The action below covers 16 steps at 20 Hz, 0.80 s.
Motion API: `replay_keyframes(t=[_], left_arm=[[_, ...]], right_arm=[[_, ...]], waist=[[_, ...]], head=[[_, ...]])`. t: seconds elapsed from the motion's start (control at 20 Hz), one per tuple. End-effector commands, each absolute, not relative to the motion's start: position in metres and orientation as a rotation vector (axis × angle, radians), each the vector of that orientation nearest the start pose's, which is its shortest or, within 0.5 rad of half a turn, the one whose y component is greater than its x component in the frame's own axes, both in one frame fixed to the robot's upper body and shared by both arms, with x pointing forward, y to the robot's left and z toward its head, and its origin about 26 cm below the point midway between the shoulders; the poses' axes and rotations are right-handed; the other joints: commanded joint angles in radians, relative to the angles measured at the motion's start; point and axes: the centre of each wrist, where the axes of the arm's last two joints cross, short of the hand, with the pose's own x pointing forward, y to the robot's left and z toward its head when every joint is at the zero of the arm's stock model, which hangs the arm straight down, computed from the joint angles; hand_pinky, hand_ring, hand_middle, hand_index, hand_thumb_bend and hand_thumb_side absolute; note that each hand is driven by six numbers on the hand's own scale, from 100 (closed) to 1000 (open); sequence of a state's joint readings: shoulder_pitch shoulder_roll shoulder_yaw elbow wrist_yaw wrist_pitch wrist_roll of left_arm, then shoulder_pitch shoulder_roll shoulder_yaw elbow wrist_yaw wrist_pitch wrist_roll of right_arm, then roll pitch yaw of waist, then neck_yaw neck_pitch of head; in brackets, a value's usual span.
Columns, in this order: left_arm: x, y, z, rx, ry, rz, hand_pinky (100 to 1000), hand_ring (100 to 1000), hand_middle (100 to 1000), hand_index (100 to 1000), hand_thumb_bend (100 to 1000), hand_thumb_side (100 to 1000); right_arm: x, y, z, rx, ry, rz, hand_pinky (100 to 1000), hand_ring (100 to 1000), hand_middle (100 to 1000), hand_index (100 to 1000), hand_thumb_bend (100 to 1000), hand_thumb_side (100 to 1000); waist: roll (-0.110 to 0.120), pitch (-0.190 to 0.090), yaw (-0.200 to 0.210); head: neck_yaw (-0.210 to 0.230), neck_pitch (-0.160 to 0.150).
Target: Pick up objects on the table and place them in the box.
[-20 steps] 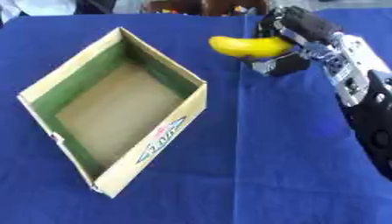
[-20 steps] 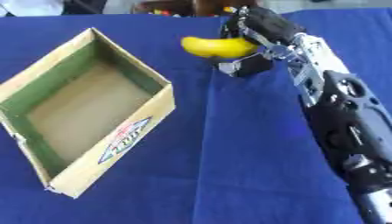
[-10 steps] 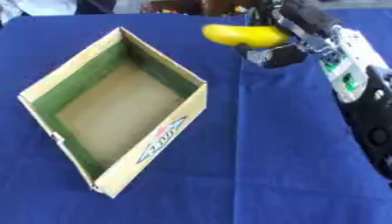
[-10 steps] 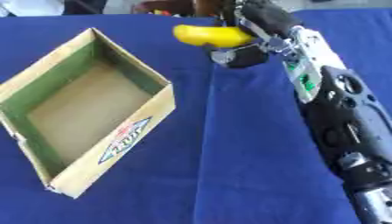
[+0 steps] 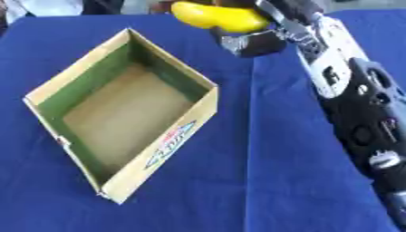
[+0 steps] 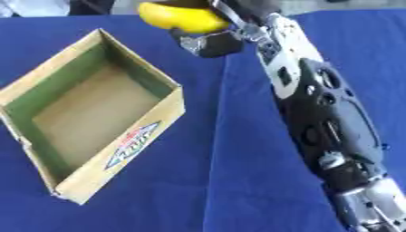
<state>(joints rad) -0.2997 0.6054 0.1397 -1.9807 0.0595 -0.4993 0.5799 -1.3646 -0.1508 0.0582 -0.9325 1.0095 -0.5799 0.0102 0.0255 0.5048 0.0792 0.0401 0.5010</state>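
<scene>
While the blue cloth-covered surface carries an empty open cardboard box, the black-and-silver right hand, fingers curled round a yellow banana, holds it aloft beyond the box's far corner; placement remains.

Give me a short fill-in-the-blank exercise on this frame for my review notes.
1. The right hand holds a yellow ____.
2. The cardboard box on the blue cloth contains ____.
3. The box's inner walls are coloured ____.
4. The held fruit is nearest the ____ edge of the view.

Missing words: banana; nothing; green; top
</scene>
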Motion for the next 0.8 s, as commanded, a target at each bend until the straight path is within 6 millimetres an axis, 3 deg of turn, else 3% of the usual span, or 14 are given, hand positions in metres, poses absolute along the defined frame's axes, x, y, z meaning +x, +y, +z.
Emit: replay_keyframes(t=[0.05,0.35,0.8], left_arm=[[0.289,0.331,0.256,-0.534,3.281,-0.138,698,796,836,923,100,862],[0.290,0.329,0.256,-0.518,3.284,-0.139,698,796,837,923,100,864],[0.291,0.327,0.257,-0.500,3.286,-0.143,699,796,837,923,100,865]], right_arm=[[0.463,-0.082,0.374,0.881,2.643,-1.477,365,523,238,486,246,603],[0.454,-0.048,0.372,0.771,2.675,-1.464,378,520,229,482,273,591],[0.453,-0.009,0.353,0.663,2.672,-1.613,419,517,206,476,318,553]], waist=[[-0.011,-0.361,0.008],[-0.017,-0.361,0.024],[-0.019,-0.356,0.044]], head=[[-0.003,-0.010],[-0.007,-0.016],[-0.017,-0.023]])
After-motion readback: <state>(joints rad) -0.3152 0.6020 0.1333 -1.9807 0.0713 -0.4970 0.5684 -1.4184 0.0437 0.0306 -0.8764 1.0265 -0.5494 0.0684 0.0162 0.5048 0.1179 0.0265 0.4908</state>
